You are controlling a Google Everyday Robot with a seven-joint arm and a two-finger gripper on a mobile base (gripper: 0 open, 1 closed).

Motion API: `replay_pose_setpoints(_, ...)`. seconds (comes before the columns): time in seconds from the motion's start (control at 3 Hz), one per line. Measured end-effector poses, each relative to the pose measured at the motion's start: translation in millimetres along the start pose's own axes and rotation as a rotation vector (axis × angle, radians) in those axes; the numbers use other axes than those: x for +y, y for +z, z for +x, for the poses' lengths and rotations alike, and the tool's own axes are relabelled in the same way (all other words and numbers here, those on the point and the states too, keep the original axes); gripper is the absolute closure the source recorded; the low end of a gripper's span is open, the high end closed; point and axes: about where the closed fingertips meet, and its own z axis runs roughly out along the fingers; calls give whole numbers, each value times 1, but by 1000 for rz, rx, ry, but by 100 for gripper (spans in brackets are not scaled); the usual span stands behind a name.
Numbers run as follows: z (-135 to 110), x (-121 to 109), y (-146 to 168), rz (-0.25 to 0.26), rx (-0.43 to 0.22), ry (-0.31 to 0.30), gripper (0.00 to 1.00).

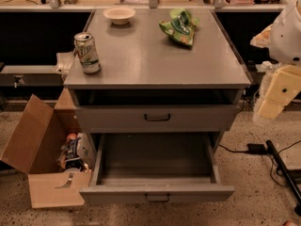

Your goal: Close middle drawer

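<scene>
The grey metal cabinet [157,55] stands in the middle of the view. Its middle drawer [156,193] is pulled far out toward me and its wide shallow tray [155,154] is empty; a small dark bar handle [157,198] sits on its flat front. Above it, the top drawer [157,118] stands out a little, with a dark gap over its front. The lowest drawer is hidden under the open one. My gripper [270,105] hangs at the right edge of the view, to the right of the cabinet's front corner, about level with the top drawer and apart from it.
On the cabinet top are a soda can [87,52] at the front left, a white bowl [119,14] at the back and a green chip bag [179,26]. An open cardboard box [44,164] with items stands on the floor at the left. Cables and a black bar [282,166] lie on the floor at the right.
</scene>
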Motion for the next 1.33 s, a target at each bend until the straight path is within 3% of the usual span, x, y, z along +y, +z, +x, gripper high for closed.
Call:
replay_pose_setpoints(0.33,0,1,4,-6,-3,7,0)
replay_pose_setpoints(0.67,-1,12,44,-81,-36,82,0)
replay_pose_setpoints(1.33,5,80,162,-128,0,267,0)
